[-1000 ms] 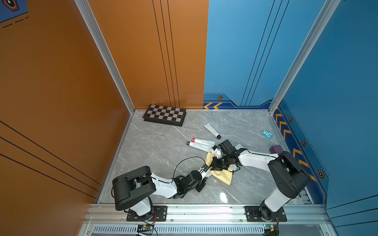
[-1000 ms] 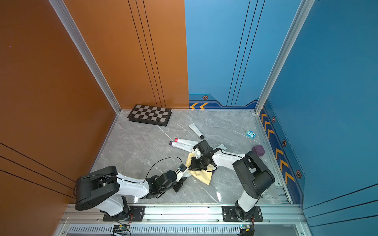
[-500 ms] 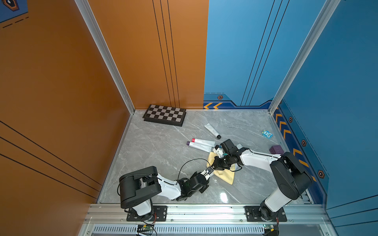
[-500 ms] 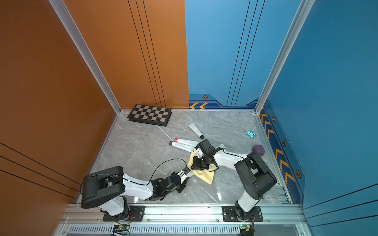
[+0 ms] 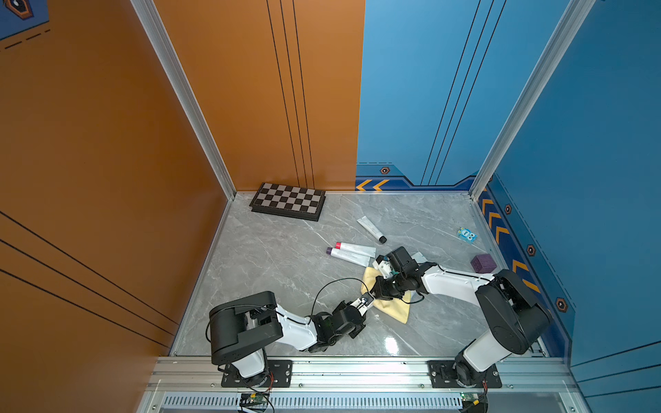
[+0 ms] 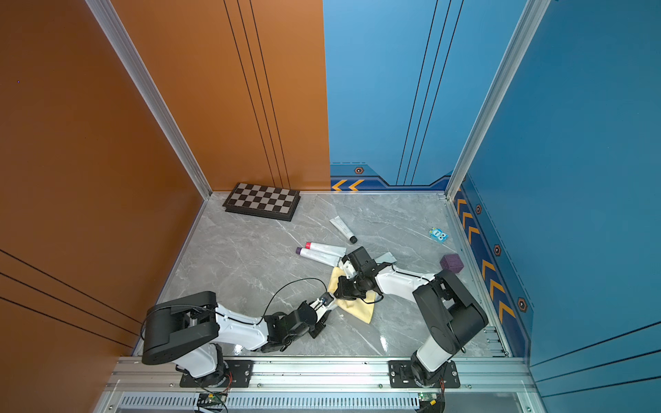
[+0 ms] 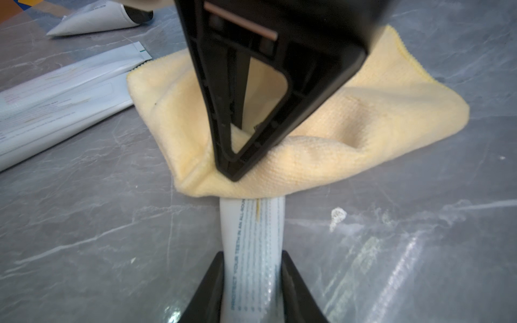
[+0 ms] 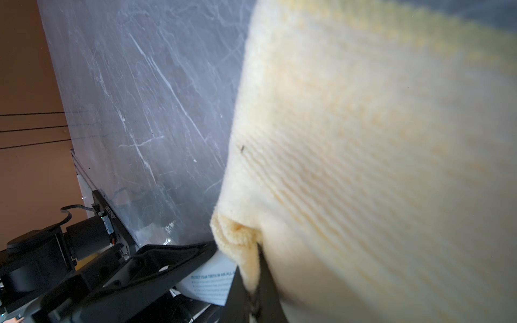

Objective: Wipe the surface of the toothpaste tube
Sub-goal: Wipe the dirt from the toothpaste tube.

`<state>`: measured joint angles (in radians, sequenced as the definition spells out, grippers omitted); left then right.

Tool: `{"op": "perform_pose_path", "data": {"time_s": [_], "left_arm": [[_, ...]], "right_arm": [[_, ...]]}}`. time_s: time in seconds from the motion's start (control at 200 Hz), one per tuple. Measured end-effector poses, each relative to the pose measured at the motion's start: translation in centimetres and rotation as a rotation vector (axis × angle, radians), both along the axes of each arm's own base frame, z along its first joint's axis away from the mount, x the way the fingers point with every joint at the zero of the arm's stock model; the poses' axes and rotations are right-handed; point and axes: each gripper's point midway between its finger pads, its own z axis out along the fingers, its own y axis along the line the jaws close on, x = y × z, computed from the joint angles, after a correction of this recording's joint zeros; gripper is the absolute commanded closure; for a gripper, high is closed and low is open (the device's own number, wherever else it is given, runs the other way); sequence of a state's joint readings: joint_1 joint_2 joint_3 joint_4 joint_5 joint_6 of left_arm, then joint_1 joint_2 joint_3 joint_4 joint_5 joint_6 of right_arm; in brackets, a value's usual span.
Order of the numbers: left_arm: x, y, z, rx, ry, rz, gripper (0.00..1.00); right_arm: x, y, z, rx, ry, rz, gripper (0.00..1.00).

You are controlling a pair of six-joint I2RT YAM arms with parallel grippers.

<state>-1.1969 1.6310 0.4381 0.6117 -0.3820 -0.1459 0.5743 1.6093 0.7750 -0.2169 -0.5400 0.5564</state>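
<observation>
Showing the wiping contact: left gripper (image 7: 252, 258) clamped on the printed white toothpaste tube (image 7: 251, 232), held low over the marble tabletop (image 7: 98, 223), its far end hidden under the yellow microfibre cloth (image 7: 363, 117); right gripper (image 8: 253, 290) pinched tight on a fold of that cloth, bearing down over the tube; likely faults: cloth drag pulling the tube out of the left grip; the soft tube buckling under pressure; the bunched fold wiping only one strip; a wide stroke nudging the spare tubes (image 7: 56, 92) just beside the cloth
</observation>
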Motion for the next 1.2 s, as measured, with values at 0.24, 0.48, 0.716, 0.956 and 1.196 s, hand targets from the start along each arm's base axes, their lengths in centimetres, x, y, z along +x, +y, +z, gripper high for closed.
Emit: {"op": "perform_pose_path", "data": {"time_s": [0.24,0.48,0.716,0.956,1.196], "left_arm": [[0.0,0.0,0.0,-0.001,0.0,0.0,0.69],[0.0,0.0,0.0,0.0,0.0,0.0,0.69],[-0.1,0.1,0.0,0.0,0.0,-0.009,0.69],[-0.1,0.1,0.0,-0.007,0.009,-0.007,0.69],[-0.1,0.1,0.0,-0.008,0.011,-0.008,0.69]], "right_arm": [[0.0,-0.2,0.0,-0.025,-0.018,0.009,1.0],[-1.4,1.0,0.2,-0.031,-0.042,0.051,1.0],[-2.2,1.3,0.3,-0.064,-0.092,0.045,1.0],[-1.2,0.2,0.3,-0.174,-0.14,0.046,1.0],[-0.9,-0.3,0.2,-0.211,-0.159,0.055,1.0]]}}
